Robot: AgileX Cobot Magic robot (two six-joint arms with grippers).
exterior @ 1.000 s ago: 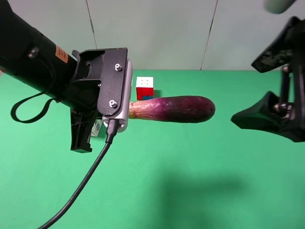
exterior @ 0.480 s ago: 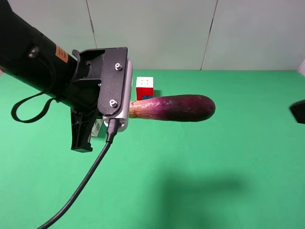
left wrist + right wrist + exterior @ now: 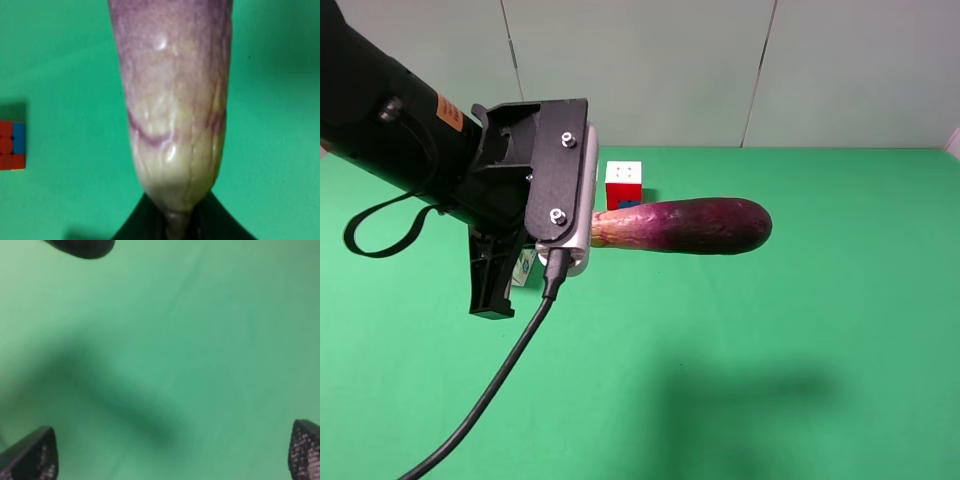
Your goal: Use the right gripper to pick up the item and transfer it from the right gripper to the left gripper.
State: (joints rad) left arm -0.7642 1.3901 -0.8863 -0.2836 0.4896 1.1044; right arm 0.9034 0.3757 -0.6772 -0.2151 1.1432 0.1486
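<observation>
The eggplant [image 3: 682, 227] hangs level above the green table, dark purple with its pale stem end at the left. My left gripper [image 3: 582, 232] is shut on that stem end; its fingers are hidden behind the grey plate in the exterior view. In the left wrist view the eggplant [image 3: 172, 100] fills the middle of the frame, its pale tip pinched between the dark jaws at the edge. My right gripper [image 3: 170, 452] is out of the exterior view. In the right wrist view its fingertips [image 3: 32, 457] stand wide apart over bare green cloth, empty.
A red-white-blue puzzle cube [image 3: 623, 184] sits on the table behind the eggplant and also shows in the left wrist view [image 3: 12, 145]. A small part of a white carton [image 3: 524, 268] shows behind the left arm. A black cable [image 3: 490, 390] hangs down from the left wrist.
My right gripper has pulled away to the right and left the exterior view. The left gripper and the eggplant have stayed still.
</observation>
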